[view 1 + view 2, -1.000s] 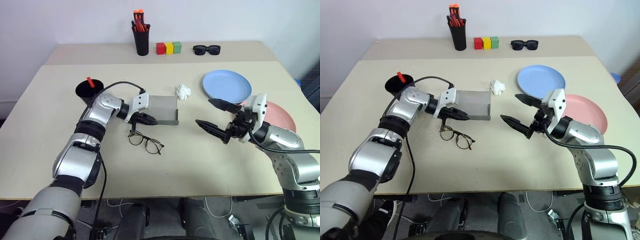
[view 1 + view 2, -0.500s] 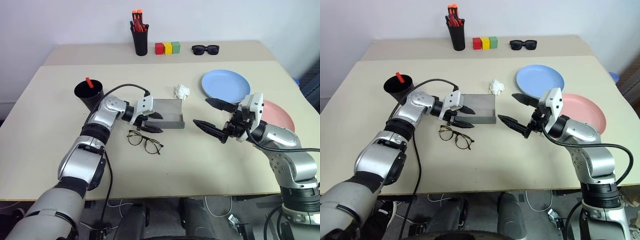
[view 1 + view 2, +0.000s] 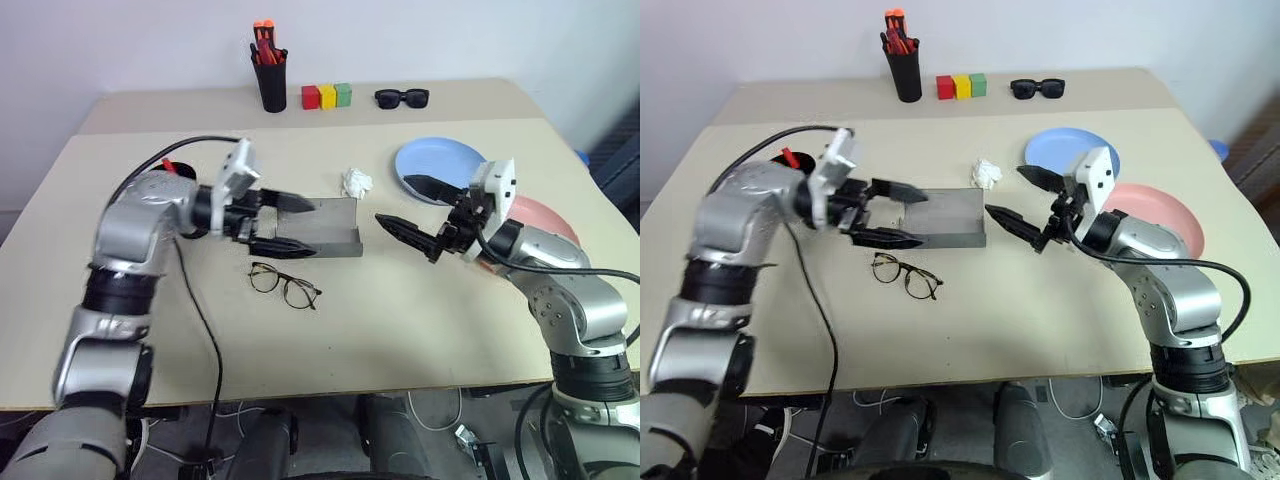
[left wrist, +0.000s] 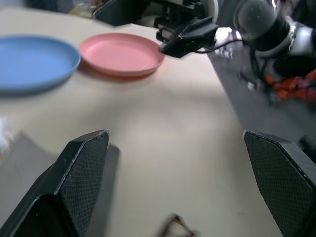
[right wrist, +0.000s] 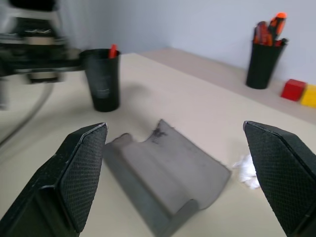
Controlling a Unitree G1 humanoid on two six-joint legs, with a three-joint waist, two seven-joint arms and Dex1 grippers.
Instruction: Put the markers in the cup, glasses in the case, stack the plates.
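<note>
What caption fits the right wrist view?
Open right gripper faces the grey case, with the black cup holding a red-tipped marker behind.

Bright, even light — wrist views blurred (motion)

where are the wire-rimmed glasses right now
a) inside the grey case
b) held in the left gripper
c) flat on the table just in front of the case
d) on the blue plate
c: the glasses lie on the bare table on the robot's side of the grey case, apart from it, while the left gripper hangs open above the case with nothing between its fingers.
</note>
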